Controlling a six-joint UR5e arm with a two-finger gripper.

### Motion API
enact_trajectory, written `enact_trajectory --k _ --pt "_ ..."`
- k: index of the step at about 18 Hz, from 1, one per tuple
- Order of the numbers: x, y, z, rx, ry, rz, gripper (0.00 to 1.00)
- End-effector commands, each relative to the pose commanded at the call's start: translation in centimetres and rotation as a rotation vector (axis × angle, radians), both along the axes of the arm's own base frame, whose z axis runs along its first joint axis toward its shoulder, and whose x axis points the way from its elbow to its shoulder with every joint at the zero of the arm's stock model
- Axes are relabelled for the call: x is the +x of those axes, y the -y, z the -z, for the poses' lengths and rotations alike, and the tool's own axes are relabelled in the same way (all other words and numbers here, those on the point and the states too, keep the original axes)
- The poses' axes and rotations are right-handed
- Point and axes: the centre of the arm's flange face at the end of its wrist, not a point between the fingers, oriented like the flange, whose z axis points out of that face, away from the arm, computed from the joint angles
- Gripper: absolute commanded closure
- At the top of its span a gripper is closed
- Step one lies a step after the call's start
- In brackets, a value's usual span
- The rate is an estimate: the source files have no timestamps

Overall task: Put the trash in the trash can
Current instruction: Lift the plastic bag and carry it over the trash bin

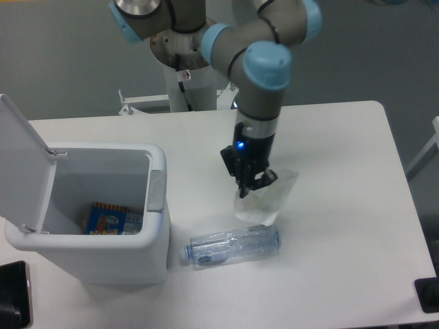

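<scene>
My gripper (pixel 251 183) is shut on a translucent white wrapper (pixel 266 199), which hangs from the fingers above the table, right of the trash can. A crushed clear plastic bottle (pixel 234 246) with a bluish label lies on its side on the table just below the hanging wrapper. The trash can (pixel 159 205) is a white rectangular bin at the left with its lid (pixel 20 164) swung open to the left. Its opening is uncovered.
A blue-and-orange printed packet (pixel 106 219) lies at the bottom of the bin. A dark object (pixel 14 295) sits at the front left corner and another (pixel 428 295) at the front right edge. The arm's base (pixel 186 41) stands behind the table.
</scene>
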Motion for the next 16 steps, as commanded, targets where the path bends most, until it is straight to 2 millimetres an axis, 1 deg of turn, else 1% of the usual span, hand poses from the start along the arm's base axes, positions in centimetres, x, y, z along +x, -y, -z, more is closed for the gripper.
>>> enact_trajectory --k 1,2,4,5,8,10,14,16 --pt "-1.8 0.3 -3.6 0.118 0.051 -0.097 0.96" --pt "-2.6 0.4 -5.7 0.162 0.064 -0.143 0.96" --pt "-3.5 0.4 -9.5 0.233 0.084 -0.216 0.96" --pt "-3.8 0.2 -10.8 0.254 0.096 -0.249 0.96" --pt "-4.4 -0.1 -13.6 0.303 0.142 -0.349 0.96" --pt "-4.3 -0.3 -15.0 0.332 0.173 -0.388 0.96" --pt "-3.5 -0.7 -15.9 0.356 0.214 -0.413 0.96" --pt "-2.6 -1.3 -16.1 0.363 0.253 -0.437 0.96"
